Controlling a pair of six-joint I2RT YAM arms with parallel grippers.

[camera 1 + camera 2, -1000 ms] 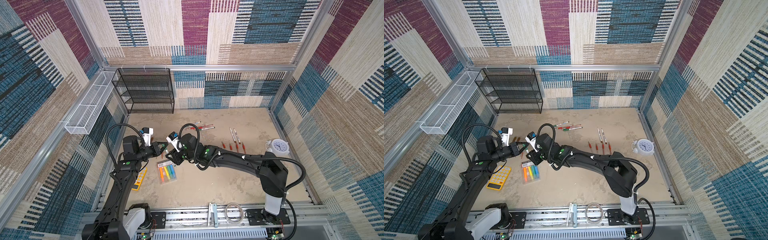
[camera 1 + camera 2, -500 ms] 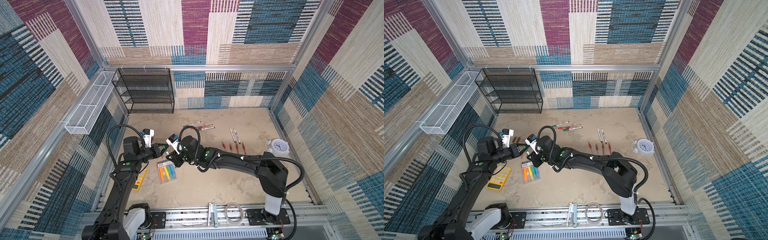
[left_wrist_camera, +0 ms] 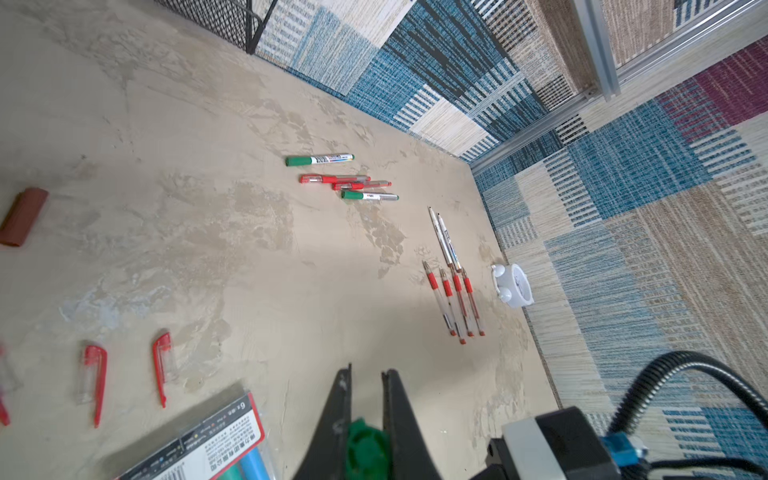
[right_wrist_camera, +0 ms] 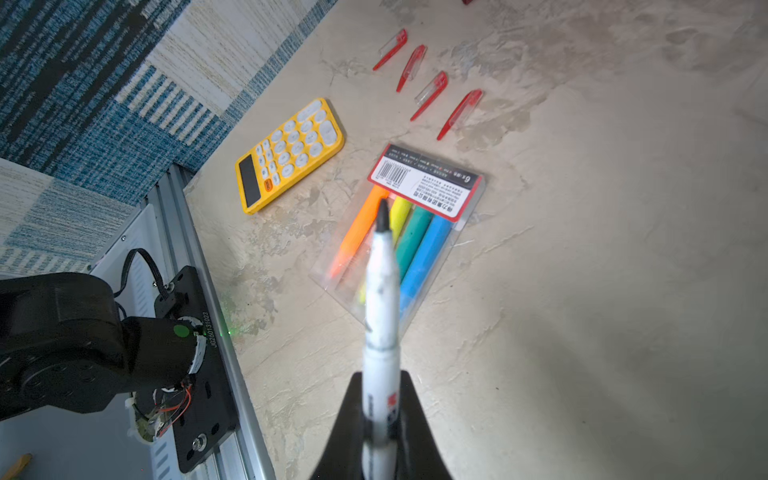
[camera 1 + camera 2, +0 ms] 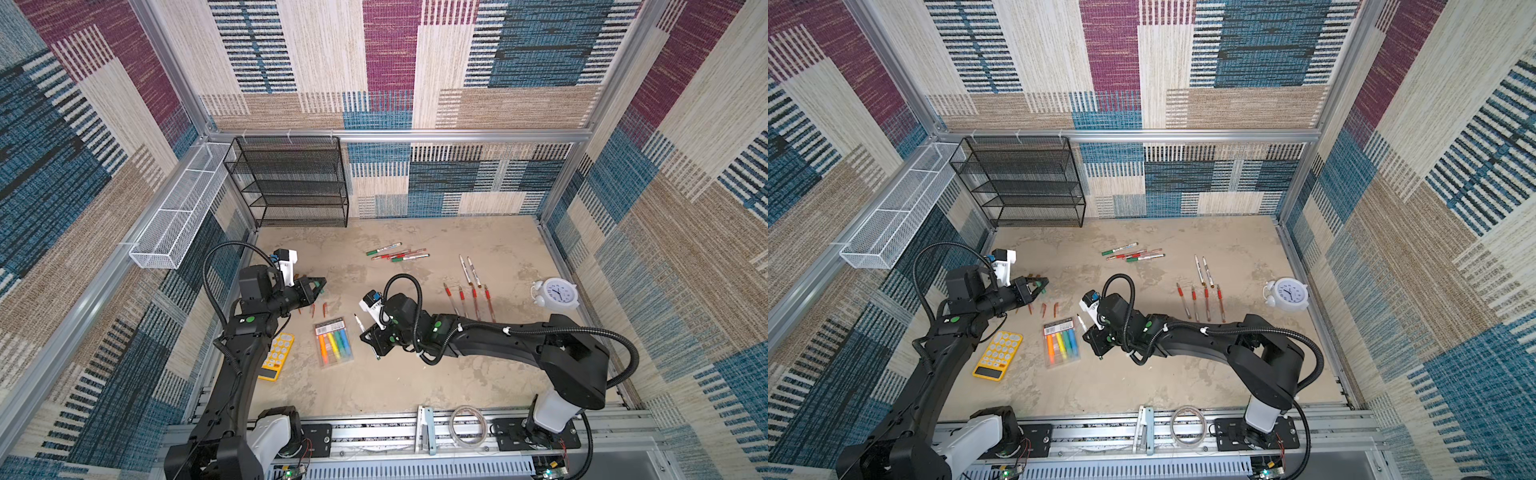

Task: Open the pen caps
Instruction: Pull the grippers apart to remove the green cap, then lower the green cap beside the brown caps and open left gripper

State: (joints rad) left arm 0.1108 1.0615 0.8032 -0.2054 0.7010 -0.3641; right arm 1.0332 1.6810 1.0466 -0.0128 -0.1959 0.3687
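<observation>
Both top views: left gripper (image 5: 320, 286) at ten o'clock of the table (image 5: 415, 386), jaws pinching a green cap (image 5: 318, 284). Right gripper (image 5: 369, 338) near centre, towards eight o'clock, jaws clamped on a white marker (image 5: 359, 326), bare dark tip pointing to eleven o'clock. Pack (image 5: 334, 343) of highlighters at nine o'clock of that gripper, just beside; yellow calculator (image 5: 276, 353) farther out the same way. Red caps (image 5: 325, 307) at six o'clock of the left gripper, on the table. Capped pens (image 5: 397, 253) at twelve o'clock, six bare pens (image 5: 467, 291) at two o'clock, clock (image 5: 555, 294) at three o'clock.

Left wrist next: green cap wedged deep between the jaws, tips a narrow gap apart. Two red caps and a pack corner close by; one brown cap (image 3: 23, 216) off on its own; capped pens, bare pens and clock well beyond.

Right wrist last: jaws pressed on the marker's barrel, tip bare, seen against the pack. Four red caps in a row near the pack; calculator beside both.
</observation>
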